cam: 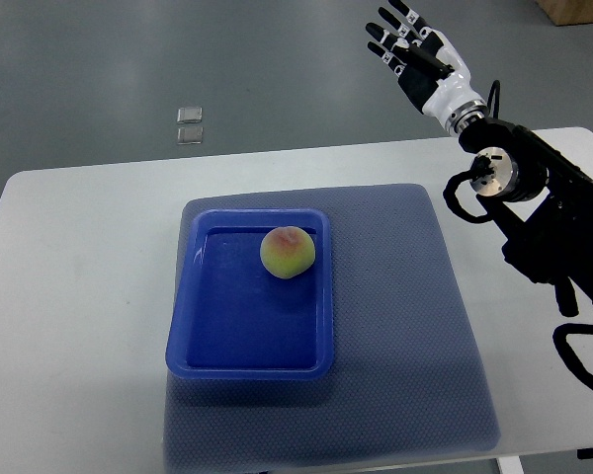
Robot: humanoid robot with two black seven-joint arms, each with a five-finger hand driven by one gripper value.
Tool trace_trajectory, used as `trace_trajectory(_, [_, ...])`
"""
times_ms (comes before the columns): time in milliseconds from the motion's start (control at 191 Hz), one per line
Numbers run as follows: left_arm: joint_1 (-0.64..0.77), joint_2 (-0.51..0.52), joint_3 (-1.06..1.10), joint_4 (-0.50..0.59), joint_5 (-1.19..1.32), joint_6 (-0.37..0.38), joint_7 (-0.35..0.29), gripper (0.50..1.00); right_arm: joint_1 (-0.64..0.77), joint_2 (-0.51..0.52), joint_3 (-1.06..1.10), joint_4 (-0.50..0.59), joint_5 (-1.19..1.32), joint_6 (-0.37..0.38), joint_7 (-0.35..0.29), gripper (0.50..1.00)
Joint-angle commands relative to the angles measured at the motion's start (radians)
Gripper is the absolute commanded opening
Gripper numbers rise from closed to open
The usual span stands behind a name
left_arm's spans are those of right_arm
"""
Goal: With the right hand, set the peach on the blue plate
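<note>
Blue plate (203, 326) on the worktop (69, 276) already holds the peach (288, 253), near its far side; the job looks done. Right hand (413, 49) is up and away; its fingers (387, 22) are spread and hold nothing.

Peach (288, 253) alone in blue plate (208, 326); surroundings unobstructed.

White table (79, 296), rounded corners, spanning most of the view. Blue-grey textured mat (415, 346) laid across its middle, slightly skewed, reaching the near edge. Grey floor (99, 69) beyond the far edge. Two small clear square pieces (189, 124) on that floor, one just behind the other, well left of the fingers. Brown box corner (573, 10) at top right, right of the fingers.
</note>
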Motion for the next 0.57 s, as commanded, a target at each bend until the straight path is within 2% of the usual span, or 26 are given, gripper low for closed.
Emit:
trace_trajectory(0, [0.0, 0.0, 0.0, 0.003, 0.0, 0.003, 0.0, 1.0, -0.036, 0.01, 0.043, -0.012, 0.041, 0.007, 0.036, 0.921])
trace_trajectory(225, [0.0, 0.0, 0.0, 0.014, 0.0, 0.004, 0.0, 1.0, -0.095, 0.024, 0.054, -0.031, 0.145, 0.074, 0.042, 0.93])
trace_trajectory(561, [0.0, 0.0, 0.0, 0.031, 0.001, 0.004, 0.0, 1.0, -0.11, 0.021, 0.057, -0.043, 0.159, 0.071, 0.042, 0.93])
